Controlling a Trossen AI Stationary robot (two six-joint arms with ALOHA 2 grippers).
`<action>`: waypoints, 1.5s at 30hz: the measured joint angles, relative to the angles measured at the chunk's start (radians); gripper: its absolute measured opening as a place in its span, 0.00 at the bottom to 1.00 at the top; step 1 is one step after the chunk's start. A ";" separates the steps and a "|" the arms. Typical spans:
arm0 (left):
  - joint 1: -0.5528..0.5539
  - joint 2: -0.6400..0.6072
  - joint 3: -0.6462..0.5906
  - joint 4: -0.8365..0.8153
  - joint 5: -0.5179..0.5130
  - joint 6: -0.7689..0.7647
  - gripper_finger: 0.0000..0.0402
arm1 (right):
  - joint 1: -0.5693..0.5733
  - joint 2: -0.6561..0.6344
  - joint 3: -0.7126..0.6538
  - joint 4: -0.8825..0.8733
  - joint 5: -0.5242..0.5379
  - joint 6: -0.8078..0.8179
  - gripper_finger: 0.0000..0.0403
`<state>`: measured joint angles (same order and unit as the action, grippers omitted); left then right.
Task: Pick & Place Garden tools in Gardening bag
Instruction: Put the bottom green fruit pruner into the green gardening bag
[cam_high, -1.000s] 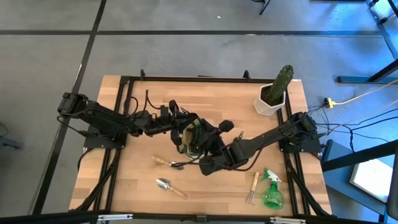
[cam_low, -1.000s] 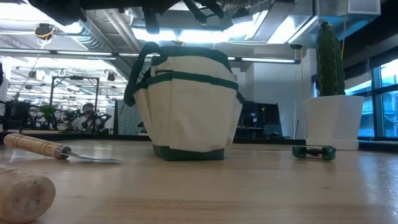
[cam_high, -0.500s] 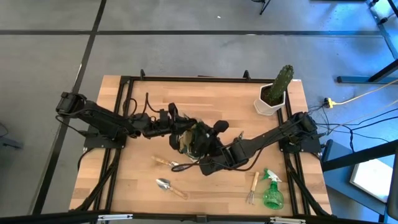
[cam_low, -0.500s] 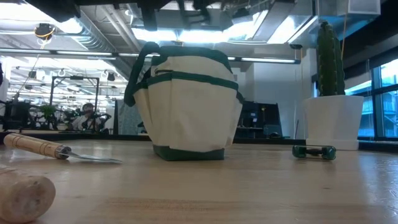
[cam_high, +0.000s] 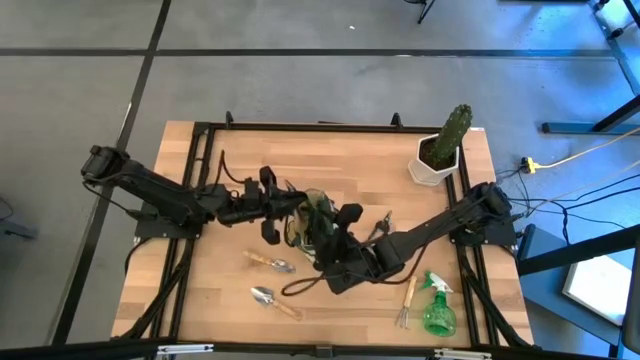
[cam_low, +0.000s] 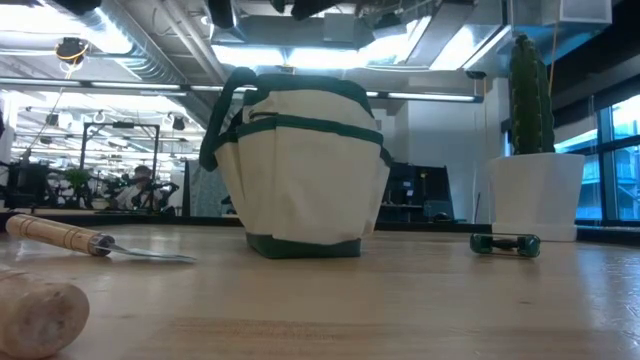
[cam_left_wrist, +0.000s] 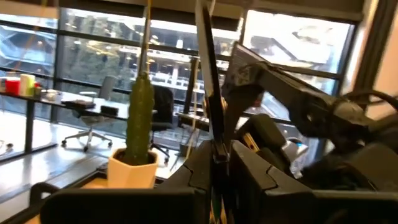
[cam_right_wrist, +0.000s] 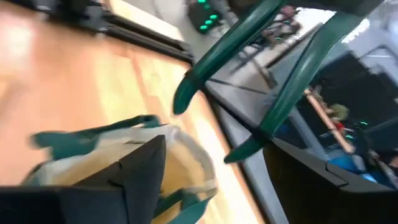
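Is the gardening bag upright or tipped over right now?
Upright. In the low view the gardening bag sits flat on its green base on the table, walls vertical and a loop handle raised at its top.

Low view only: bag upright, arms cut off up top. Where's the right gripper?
Observer: The right gripper is above the gardening bag, over its opening, jaws spread wide.
Operator: Shears?
Observer: The green-handled shears show between those jaws, over the bag's mouth. I cannot tell if the right jaws touch them.
Operator: Left arm?
Observer: The left gripper is up above the bag, jaws closed on the shears.
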<state>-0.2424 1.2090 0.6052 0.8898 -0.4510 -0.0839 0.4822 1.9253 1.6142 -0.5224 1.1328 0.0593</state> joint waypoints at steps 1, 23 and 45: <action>-0.001 -0.003 0.000 -0.010 0.007 0.000 0.07 | 0.006 -0.009 0.000 -0.002 -0.024 0.000 0.67; -0.148 -0.090 0.033 -0.317 -0.022 -0.071 0.07 | 0.163 -0.276 -0.204 -0.130 -0.299 0.208 0.57; -0.214 0.443 0.254 -0.188 -0.054 -0.001 0.07 | 0.094 -0.547 -0.822 0.651 -0.726 0.007 0.56</action>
<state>-0.4562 1.6520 0.8597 0.7018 -0.5053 -0.0847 0.5766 1.3785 0.7926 0.1284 0.4065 0.0666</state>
